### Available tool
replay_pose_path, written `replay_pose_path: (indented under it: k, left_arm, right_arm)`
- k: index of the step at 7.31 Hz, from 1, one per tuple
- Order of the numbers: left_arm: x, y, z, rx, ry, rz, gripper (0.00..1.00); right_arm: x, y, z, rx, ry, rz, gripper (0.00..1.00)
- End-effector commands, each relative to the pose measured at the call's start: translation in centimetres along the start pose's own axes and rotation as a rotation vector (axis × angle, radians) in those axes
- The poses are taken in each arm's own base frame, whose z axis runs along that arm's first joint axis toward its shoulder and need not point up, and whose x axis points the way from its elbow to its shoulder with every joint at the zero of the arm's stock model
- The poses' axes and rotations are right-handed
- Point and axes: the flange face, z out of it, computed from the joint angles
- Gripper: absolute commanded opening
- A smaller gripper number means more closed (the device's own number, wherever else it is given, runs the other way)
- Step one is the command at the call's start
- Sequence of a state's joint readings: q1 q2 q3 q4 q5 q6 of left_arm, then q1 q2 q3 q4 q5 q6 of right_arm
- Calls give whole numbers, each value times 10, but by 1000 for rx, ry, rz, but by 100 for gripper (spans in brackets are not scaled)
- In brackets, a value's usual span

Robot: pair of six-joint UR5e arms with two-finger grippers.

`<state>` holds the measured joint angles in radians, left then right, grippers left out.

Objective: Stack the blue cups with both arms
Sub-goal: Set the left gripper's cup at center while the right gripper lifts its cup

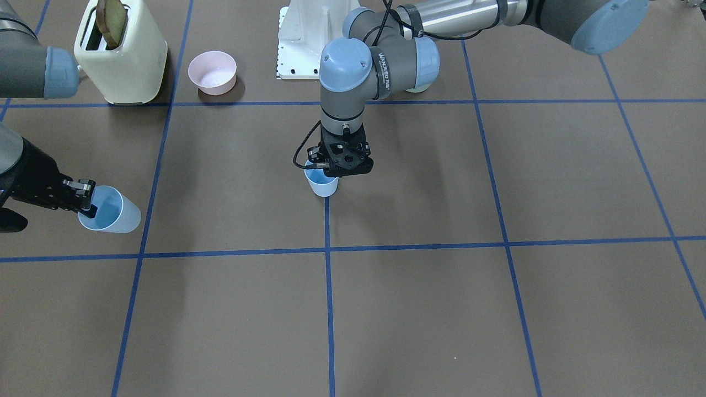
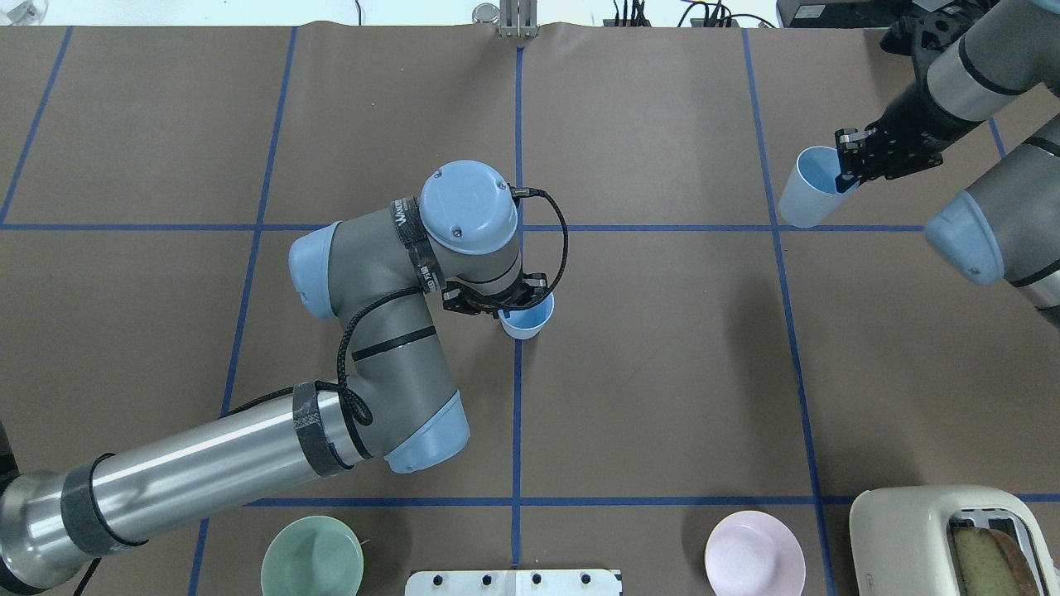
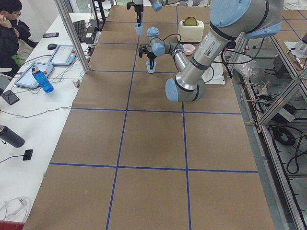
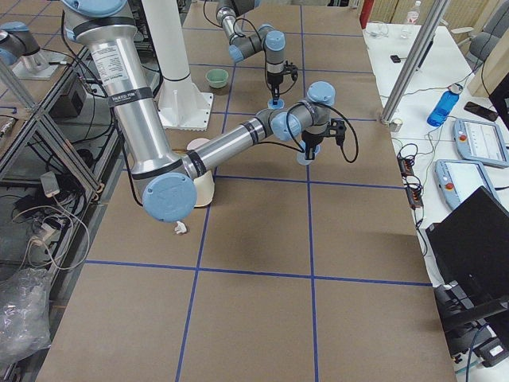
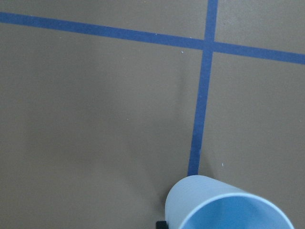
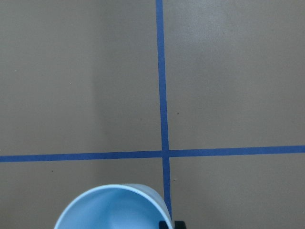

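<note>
One blue cup (image 2: 523,320) stands upright near the table's middle, on a blue tape line. My left gripper (image 2: 497,303) is above it, shut on its rim; it also shows in the front-facing view (image 1: 345,163) with this cup (image 1: 321,183). In the left wrist view the cup (image 5: 224,205) is at the bottom edge. My right gripper (image 2: 857,161) is shut on the rim of the second blue cup (image 2: 805,192) and holds it tilted, far to the right. In the front-facing view this cup (image 1: 113,210) is at the left. It also shows in the right wrist view (image 6: 114,207).
A cream toaster (image 2: 952,538) with bread in it stands at the near right corner. A pink bowl (image 2: 754,553) and a pale green bowl (image 2: 312,556) flank the white mounting base (image 1: 306,38). Blue tape lines cross the brown table.
</note>
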<state>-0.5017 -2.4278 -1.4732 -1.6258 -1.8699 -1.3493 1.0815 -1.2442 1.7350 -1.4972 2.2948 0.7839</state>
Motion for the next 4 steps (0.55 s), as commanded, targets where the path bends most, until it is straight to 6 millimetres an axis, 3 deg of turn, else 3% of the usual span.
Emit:
replay_pose_path:
  k: [1, 2, 3, 4]
  left_arm:
    - [1, 1, -3, 1, 10, 4, 73]
    - [3, 1, -15, 2, 30, 10, 89]
    - [-6, -14, -54, 16, 74, 28, 97]
    - [-62, -42, -97, -47, 103, 52, 97]
  right_arm:
    - [-1, 0, 0, 1, -1, -1, 0]
    - [-2, -1, -1, 2, -2, -2, 0]
    - [-11, -4, -6, 9, -9, 1, 0]
    - [-29, -6, -11, 18, -26, 47, 0]
